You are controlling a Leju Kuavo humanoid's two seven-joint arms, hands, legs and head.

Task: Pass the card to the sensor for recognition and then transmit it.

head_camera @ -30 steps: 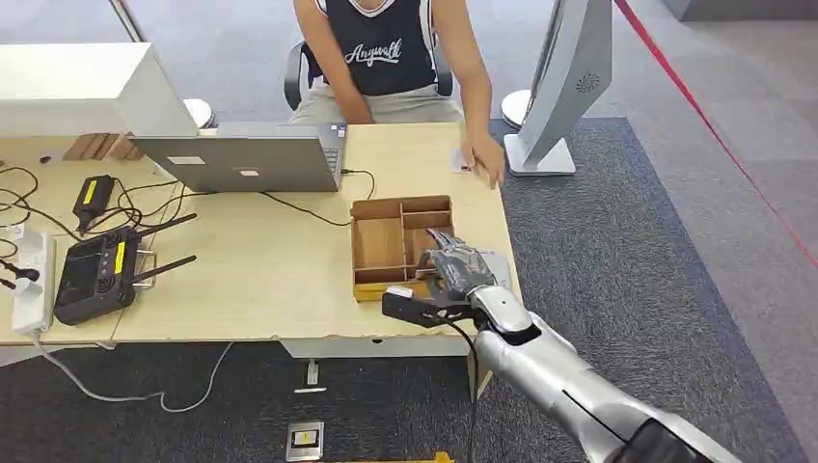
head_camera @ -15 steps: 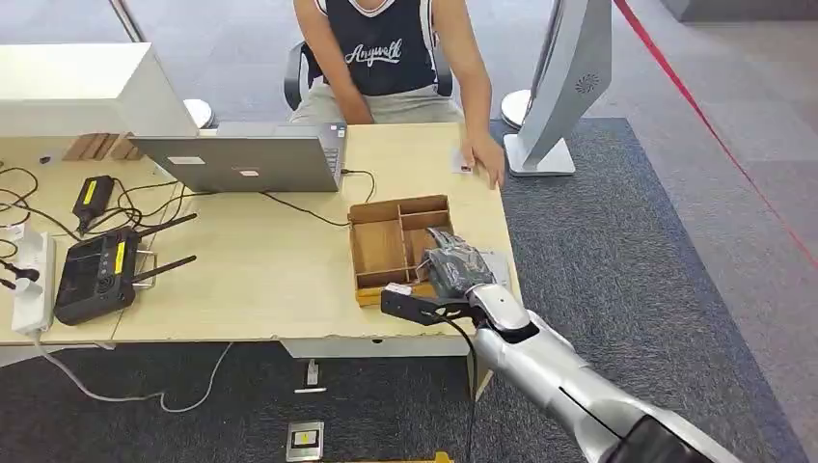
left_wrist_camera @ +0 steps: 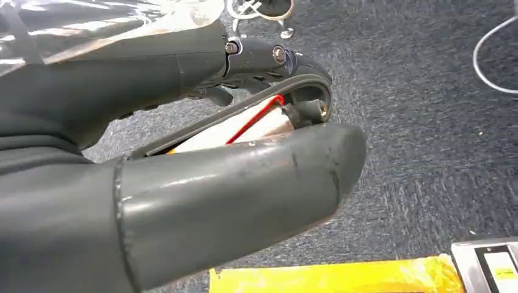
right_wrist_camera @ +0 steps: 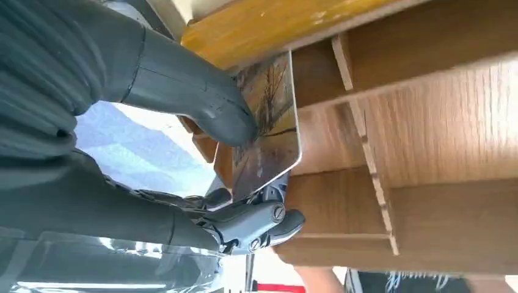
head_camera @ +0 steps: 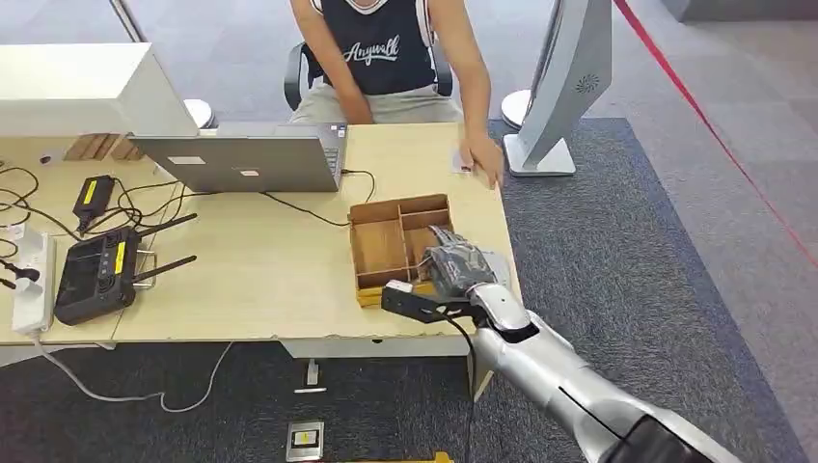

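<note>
My right hand [head_camera: 455, 269] is at the right-hand compartments of the wooden box [head_camera: 384, 247] near the table's right edge. In the right wrist view it pinches a card [right_wrist_camera: 269, 125] printed with a tree picture; the thumb [right_wrist_camera: 201, 101] presses one face and the dark fingers [right_wrist_camera: 256, 223] lie against the other. The card stands on edge just above the wooden box [right_wrist_camera: 427, 134], inside its dividers. My left hand [left_wrist_camera: 201, 165] hangs over dark carpet with loosely curved fingers and holds nothing.
A flat grey pad [head_camera: 498, 262] lies beside the box under my right hand. A seated person rests a hand [head_camera: 482, 156] on a white slip at the far right corner. A laptop [head_camera: 246, 159], a black controller [head_camera: 96, 272] and cables cover the left.
My right hand has shifted only slightly at the box, dipping and then lifting a little with the card. The person and the other table things stay put, but the box has turned slightly.
</note>
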